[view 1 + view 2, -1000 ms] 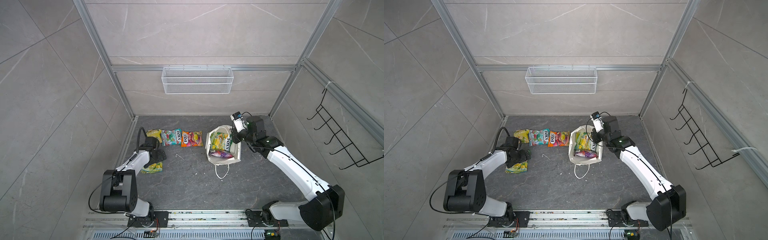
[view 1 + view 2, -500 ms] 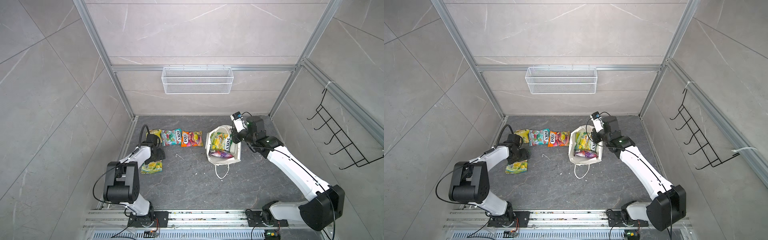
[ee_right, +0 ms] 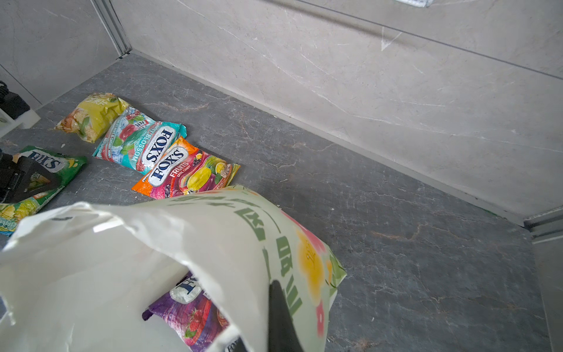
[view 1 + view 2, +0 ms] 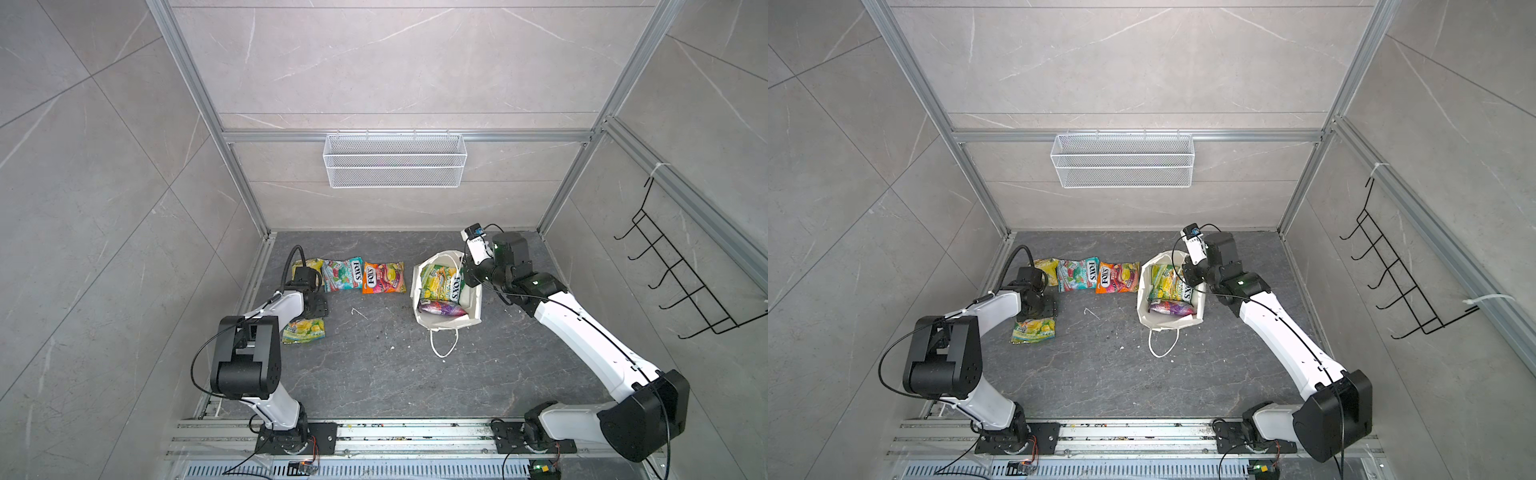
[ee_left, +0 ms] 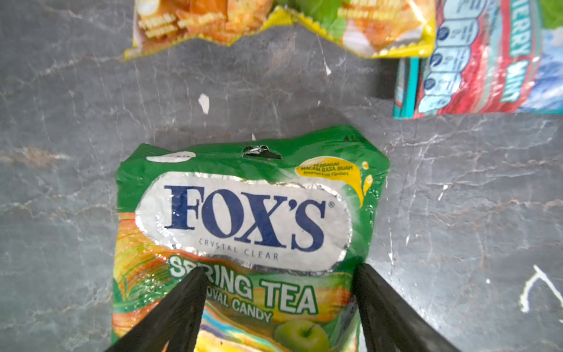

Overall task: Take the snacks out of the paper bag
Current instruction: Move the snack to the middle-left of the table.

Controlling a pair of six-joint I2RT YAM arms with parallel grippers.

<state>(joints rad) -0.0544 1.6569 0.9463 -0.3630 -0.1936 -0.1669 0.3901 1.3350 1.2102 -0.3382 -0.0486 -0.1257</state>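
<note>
Both top views, paper bag holds green-yellow pkt + purple pkt, R gripper clenched on rim, L gripper released above floor pkt.

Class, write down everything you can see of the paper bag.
The paper bag is white, creased paper, with green lettering and yellow and pink blobs printed on its outside. It sits on the dark floor with its mouth gaping upward. One white cord handle loops onto the floor towards the robot's bases. Inside lie a green-yellow packet and a purple packet. The right gripper, jaws shut, pinches the rim on the right arm's side.
</note>
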